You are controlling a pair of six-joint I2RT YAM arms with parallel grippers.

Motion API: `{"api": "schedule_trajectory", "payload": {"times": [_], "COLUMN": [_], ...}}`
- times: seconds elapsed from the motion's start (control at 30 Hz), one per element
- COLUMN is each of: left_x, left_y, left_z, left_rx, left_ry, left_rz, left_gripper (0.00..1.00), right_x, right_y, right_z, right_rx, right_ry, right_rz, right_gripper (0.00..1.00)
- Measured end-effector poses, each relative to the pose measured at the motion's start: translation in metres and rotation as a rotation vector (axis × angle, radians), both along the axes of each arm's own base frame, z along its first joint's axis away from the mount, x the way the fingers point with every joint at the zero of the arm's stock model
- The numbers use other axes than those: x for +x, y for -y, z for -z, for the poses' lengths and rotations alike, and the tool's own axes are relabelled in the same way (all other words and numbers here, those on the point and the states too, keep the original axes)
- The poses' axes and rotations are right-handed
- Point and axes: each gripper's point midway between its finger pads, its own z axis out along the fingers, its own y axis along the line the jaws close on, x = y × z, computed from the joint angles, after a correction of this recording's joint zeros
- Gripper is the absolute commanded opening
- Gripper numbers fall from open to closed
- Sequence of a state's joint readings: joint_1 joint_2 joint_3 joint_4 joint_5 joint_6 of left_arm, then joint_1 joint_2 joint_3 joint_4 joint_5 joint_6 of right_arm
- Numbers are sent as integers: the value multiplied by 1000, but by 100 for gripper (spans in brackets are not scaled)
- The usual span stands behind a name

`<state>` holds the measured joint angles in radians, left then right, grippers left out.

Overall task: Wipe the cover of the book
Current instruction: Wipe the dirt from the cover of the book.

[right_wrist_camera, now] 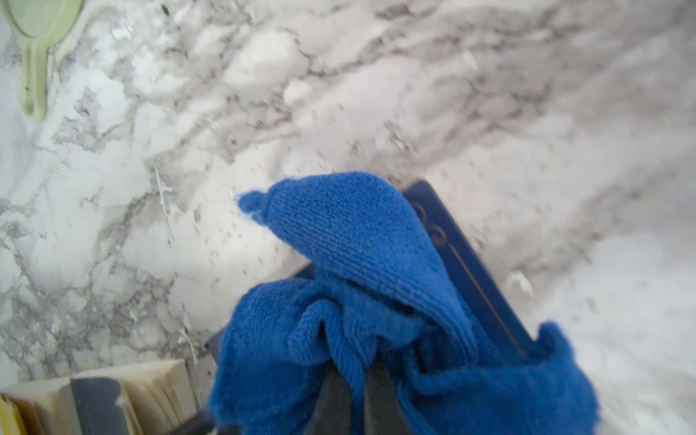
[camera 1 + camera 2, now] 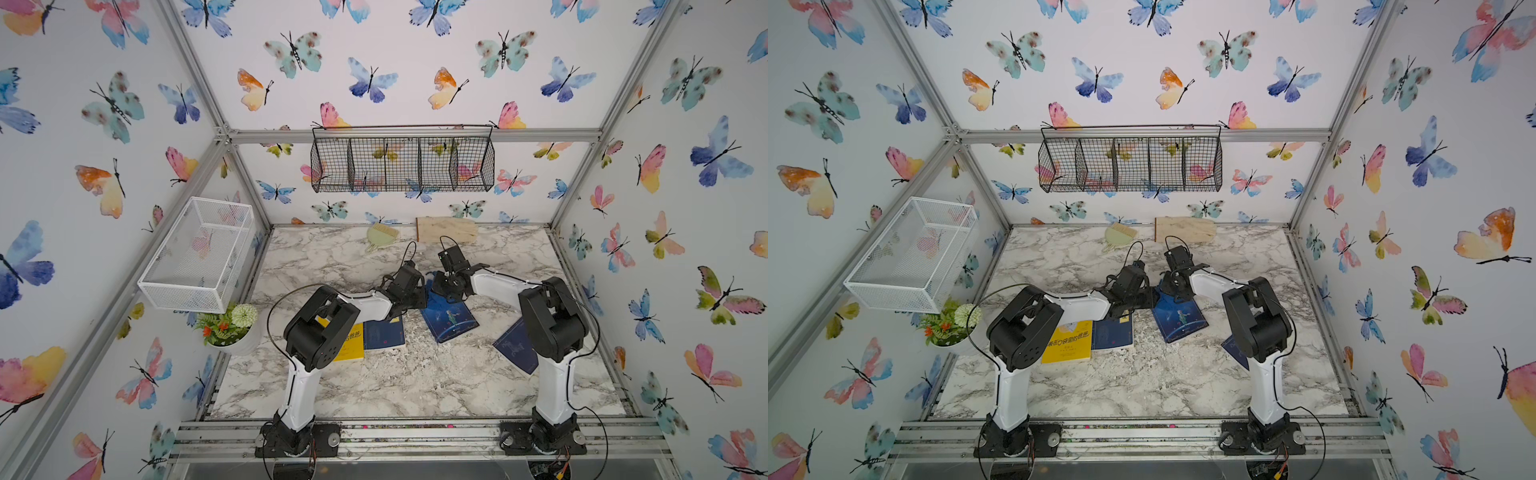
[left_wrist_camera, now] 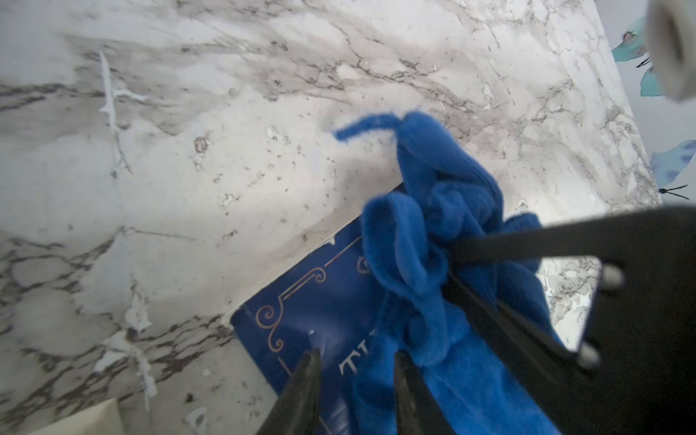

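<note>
The book (image 2: 451, 320) (image 2: 1181, 320) is dark blue with a small figure on its cover and lies flat mid-table. Its gold-ornamented corner shows in the left wrist view (image 3: 301, 316) and an edge in the right wrist view (image 1: 467, 256). A bunched blue cloth (image 3: 425, 226) (image 1: 357, 241) rests on the book's far end, with my right gripper (image 1: 363, 361) (image 2: 440, 286) shut on it. My left gripper (image 3: 356, 357) (image 2: 419, 293) stands open at the same end. One of its fingertips is over the bare cover and the other at the cloth's edge, with nothing gripped.
A yellow book (image 2: 351, 340) and a dark blue book (image 2: 384, 332) lie under the left arm. Another blue book (image 2: 515, 345) lies by the right arm. A green brush (image 2: 380, 237) and wooden board (image 2: 446, 228) sit at the back. A plant pot (image 2: 230, 326) stands left.
</note>
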<state>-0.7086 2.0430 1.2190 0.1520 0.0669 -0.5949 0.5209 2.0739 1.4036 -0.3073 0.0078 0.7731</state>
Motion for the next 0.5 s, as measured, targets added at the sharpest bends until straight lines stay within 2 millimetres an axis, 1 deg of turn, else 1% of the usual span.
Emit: {"api": "schedule_trajectory", "payload": {"times": [0.07, 0.17, 0.2, 0.27, 0.4, 0.47, 0.5], "left_x": [0, 0, 0, 0, 0, 0, 0], "left_y": [0, 0, 0, 0, 0, 0, 0], "left_z": [0, 0, 0, 0, 0, 0, 0], "left_rx": [0, -1, -1, -1, -2, -2, -2], "left_ry": [0, 0, 1, 1, 1, 1, 1], "left_rz": [0, 0, 0, 1, 1, 1, 1], "left_gripper": [35, 35, 35, 35, 35, 35, 35], "right_x": [4, 0, -4, -22, -69, -86, -91], "right_y": [-2, 0, 3, 13, 40, 48, 50], "right_z": [1, 1, 1, 2, 4, 5, 6], "right_rx": [0, 10, 17, 21, 26, 34, 35], "right_ry": [1, 19, 30, 34, 13, 3, -1], "right_rz": [0, 1, 2, 7, 26, 34, 38], "right_gripper": [1, 1, 1, 1, 1, 1, 1]}}
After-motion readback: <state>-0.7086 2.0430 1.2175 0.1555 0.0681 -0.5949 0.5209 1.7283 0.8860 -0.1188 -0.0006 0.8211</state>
